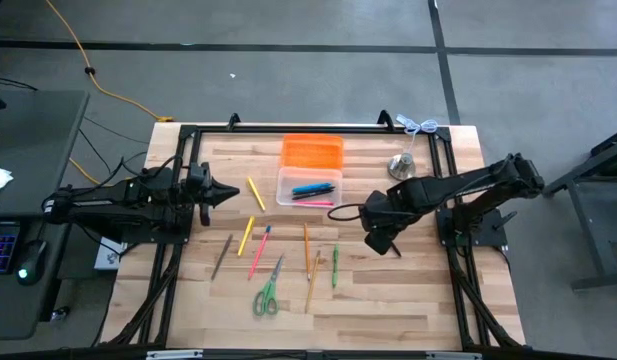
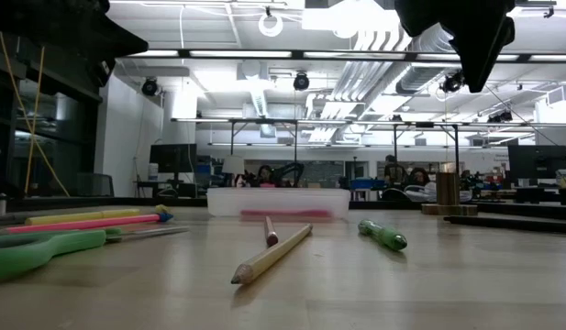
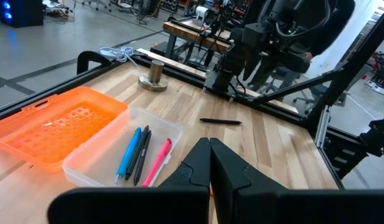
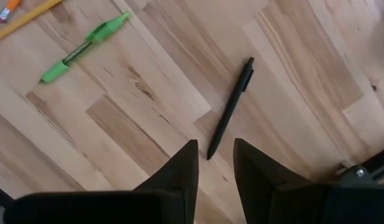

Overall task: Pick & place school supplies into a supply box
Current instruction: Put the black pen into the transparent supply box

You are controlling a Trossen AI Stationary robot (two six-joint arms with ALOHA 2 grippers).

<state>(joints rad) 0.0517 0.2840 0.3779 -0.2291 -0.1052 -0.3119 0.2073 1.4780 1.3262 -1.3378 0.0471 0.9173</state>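
Right gripper (image 4: 215, 163): I have it poised above the table with its fingers parted by a narrow gap and nothing between them; the slim black pen (image 4: 231, 108) lies on the bare wood directly beyond the tips, not touched.
Left gripper (image 3: 210, 163): fingers pressed together, empty, waiting over the left side of the light wooden table (image 1: 418, 290).
Supply box: small clear plastic box (image 1: 287, 187) with its bright orange lid (image 1: 311, 152) folded open, at the table's far middle; a blue, two dark and a pink pen lie inside.
Black pen location: flat on the wood, right of the box, well apart from it.
Left out: a green pen (image 4: 84, 48), yellow pencils, a pink marker and green-handled scissors (image 1: 265, 299) scattered nearer the front edge.
Handling, my judgement: the pen is light, rigid and smooth, so it will likely roll or skate if nudged from one side.
Grip point: across the barrel near mid-length, fingers square to it, so it does not tip once lifted.
Risk: the fingers may scrape the wood.
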